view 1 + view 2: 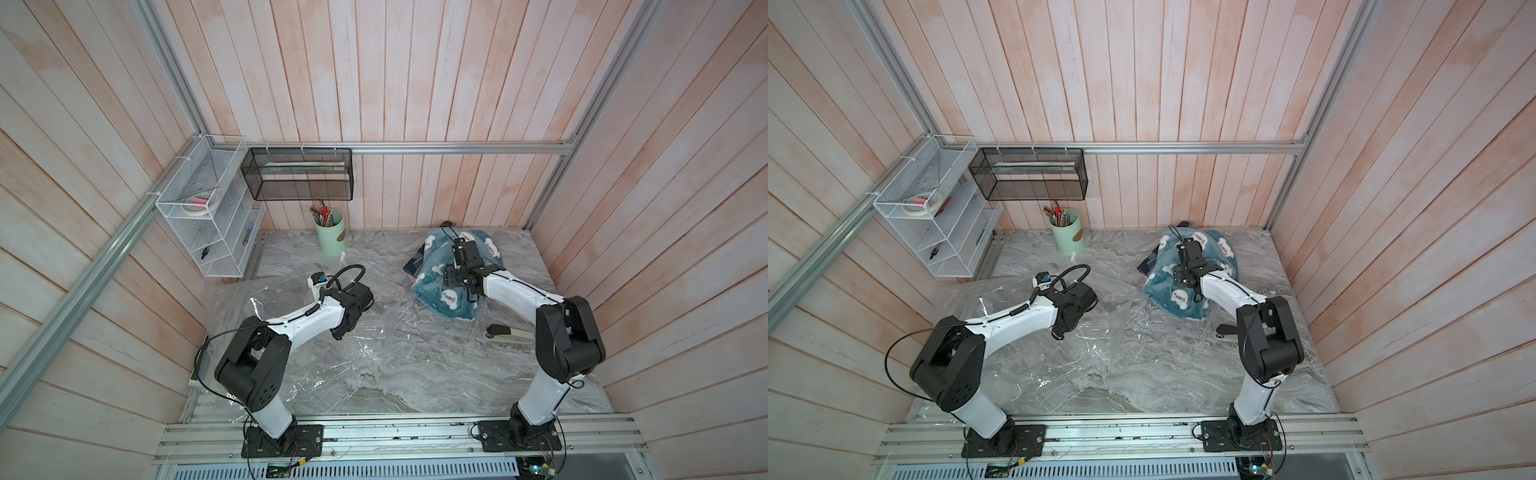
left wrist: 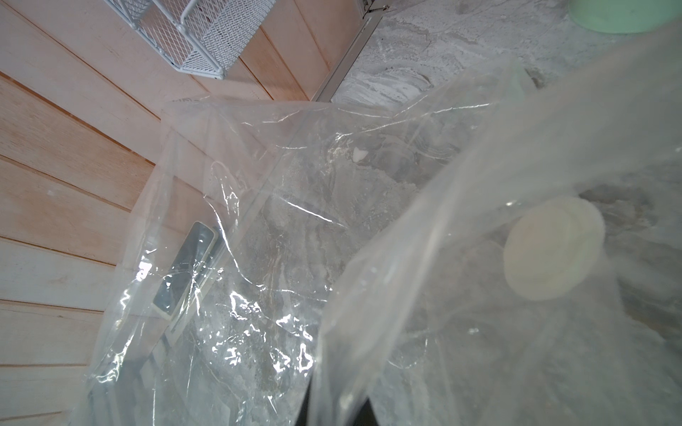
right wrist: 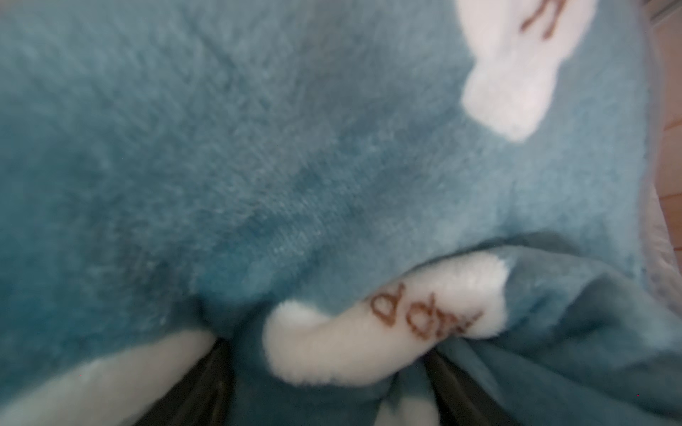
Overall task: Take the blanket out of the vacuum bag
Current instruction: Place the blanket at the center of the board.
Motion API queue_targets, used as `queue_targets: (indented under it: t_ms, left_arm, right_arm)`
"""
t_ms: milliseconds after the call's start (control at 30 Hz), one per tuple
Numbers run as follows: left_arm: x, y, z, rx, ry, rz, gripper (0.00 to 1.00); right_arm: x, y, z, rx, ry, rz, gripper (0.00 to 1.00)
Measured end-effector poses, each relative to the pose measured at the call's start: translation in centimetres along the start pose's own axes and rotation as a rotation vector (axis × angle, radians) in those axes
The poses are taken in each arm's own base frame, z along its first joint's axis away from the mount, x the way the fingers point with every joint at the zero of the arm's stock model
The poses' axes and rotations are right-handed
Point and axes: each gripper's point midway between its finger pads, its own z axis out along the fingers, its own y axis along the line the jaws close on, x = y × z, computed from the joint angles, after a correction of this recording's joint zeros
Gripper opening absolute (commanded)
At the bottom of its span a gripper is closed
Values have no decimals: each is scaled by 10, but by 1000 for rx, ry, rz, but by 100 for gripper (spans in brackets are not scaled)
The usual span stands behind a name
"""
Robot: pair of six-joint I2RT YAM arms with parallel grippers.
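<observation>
The blanket [image 1: 436, 303] [image 1: 1163, 286] is teal fleece with white clouds and lies bunched on the table at the back right, outside the vacuum bag. My right gripper [image 1: 451, 282] [image 3: 328, 398] points down into it, open, its dark fingers [image 3: 206, 387] wide apart with a fold of blanket [image 3: 295, 166] between them. The vacuum bag [image 1: 353, 357] [image 1: 1084, 357] is crinkly clear plastic, spread flat over the left half of the table. My left gripper [image 1: 338, 332] [image 2: 339, 413] is shut on a raised fold of the bag [image 2: 258, 258]. The round white valve cap [image 2: 553, 247] shows through the plastic.
A green cup of pens [image 1: 330, 232] stands at the back. A stapler [image 1: 511, 332] lies near the right arm. A white wire rack [image 1: 208, 216] and a black mesh basket [image 1: 299, 174] hang on the walls. A dark cloth [image 1: 415, 257] pokes out beside the blanket.
</observation>
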Motion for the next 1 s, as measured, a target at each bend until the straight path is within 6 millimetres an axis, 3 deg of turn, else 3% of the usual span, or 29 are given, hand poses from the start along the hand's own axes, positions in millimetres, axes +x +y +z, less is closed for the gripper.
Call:
queue_targets:
  t_ms: [100,167,233,400,500,633,833,1000]
  left_arm:
    - [0,-2,1,1,0,1,0]
    - [0,-3,1,3,0,-3,0]
    - [0,-4,1,4,-1,-5,0]
    - [0,-4,1,7,-1,-8,0]
    - [0,-4,1,7,-1,-8,0]
    - [0,-5,1,9,-1,-9,0]
    - [0,-5,1,8,-2,-7,0]
    - [0,-5,1,8,-2,-3,0]
  right_arm:
    - [9,-5,-20,-15,19,18,76]
    - [5,-7,-35,-27,13,27,77]
    - [-7,-9,-53,-43,-17,40,77]
    - [-58,-16,-103,-77,-167,93,77]
    - [-66,-23,-111,-67,-196,115,77]
    - [-32,-41,-85,-46,-129,144,77]
    - [19,-95,-20,-1,35,267,77]
    - [45,-102,17,-39,129,300,75]
